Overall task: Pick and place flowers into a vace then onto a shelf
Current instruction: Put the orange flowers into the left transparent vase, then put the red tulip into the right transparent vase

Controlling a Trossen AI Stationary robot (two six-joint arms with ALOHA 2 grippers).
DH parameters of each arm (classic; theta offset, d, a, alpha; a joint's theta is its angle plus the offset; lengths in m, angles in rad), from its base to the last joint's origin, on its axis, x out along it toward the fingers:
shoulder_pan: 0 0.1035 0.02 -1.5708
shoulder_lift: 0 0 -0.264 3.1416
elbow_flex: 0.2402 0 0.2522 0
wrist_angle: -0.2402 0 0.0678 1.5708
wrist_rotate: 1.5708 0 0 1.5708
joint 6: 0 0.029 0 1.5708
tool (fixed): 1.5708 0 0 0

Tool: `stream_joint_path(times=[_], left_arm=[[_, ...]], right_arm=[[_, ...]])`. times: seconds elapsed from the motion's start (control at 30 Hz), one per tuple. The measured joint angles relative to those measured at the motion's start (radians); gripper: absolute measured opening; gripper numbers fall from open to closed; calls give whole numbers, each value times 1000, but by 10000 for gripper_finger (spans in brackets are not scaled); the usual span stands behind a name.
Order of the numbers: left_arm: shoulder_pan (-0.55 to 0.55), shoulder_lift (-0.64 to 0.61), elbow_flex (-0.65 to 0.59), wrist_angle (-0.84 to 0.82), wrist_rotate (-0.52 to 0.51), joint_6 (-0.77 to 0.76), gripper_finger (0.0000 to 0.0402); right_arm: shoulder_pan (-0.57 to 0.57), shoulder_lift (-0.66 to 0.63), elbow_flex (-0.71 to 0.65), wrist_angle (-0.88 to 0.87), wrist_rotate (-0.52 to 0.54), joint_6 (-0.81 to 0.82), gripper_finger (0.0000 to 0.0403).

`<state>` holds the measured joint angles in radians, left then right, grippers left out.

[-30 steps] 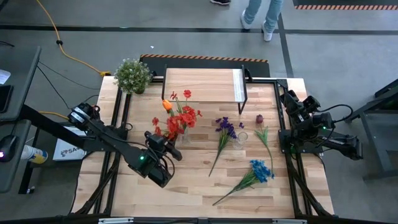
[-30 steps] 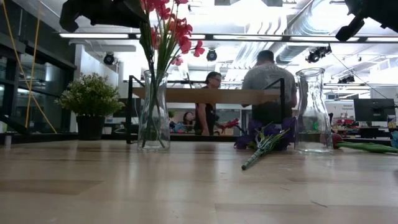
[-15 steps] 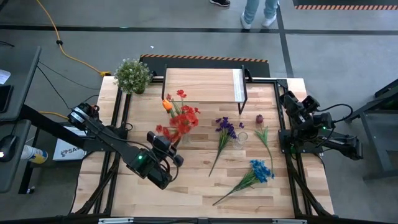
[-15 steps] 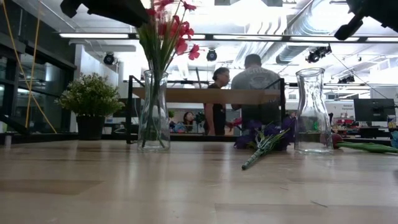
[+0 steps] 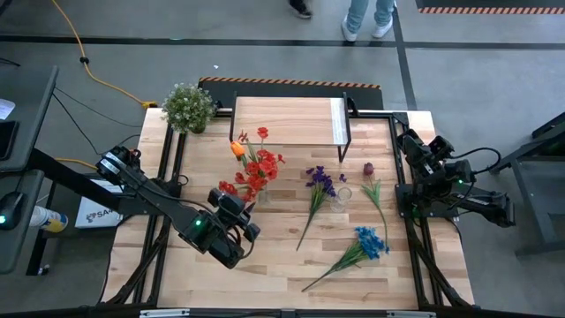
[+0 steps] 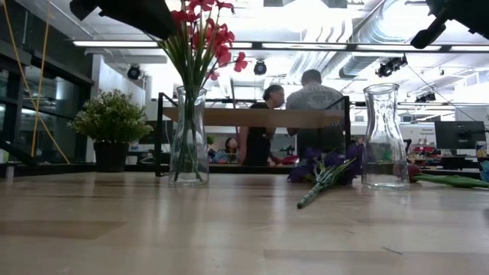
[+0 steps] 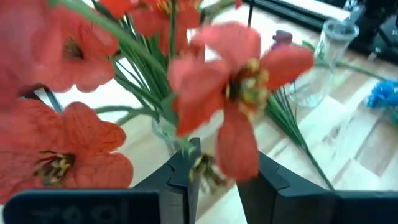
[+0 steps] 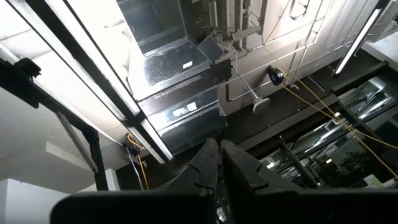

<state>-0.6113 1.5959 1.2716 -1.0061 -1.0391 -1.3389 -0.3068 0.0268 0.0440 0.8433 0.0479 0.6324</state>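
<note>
The left claw point(image 5: 245, 212) hangs over the near-left part of the bench point(image 5: 265, 265), its fingers point(image 7: 180, 180) partly spread close to the red flowers point(image 5: 254, 168). Those flowers stand in a clear glass vase point(image 6: 189, 137), the blooms fanning out above its neck. An orange tulip point(image 5: 237, 149) sits just beside them on the far side. The shelf point(image 5: 287, 121) stands at the far middle of the bench, a potted plant point(image 5: 188, 107) to its left. A second vase point(image 6: 384, 137) stands right of centre, purple flowers point(image 5: 319, 181) lying beside it, a dark red rosebud point(image 5: 368, 168) further right, blue flowers point(image 5: 369, 241) nearer. The right claw point(image 8: 219, 163) waits at the right edge, pressed together, pointing up.
</note>
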Motion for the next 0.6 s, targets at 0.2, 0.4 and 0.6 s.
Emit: stream_joint_path(times=[0.2,0.4,0.6], left_arm=[[-17,0,0,2,97,-30,129],[-87,0,0,1,172,-148,129],[-166,0,0,4,192,-320,129]], right_arm=[[0,0,0,0,1,0,12],[0,0,0,0,1,-1,12],[0,0,0,0,1,-2,12]])
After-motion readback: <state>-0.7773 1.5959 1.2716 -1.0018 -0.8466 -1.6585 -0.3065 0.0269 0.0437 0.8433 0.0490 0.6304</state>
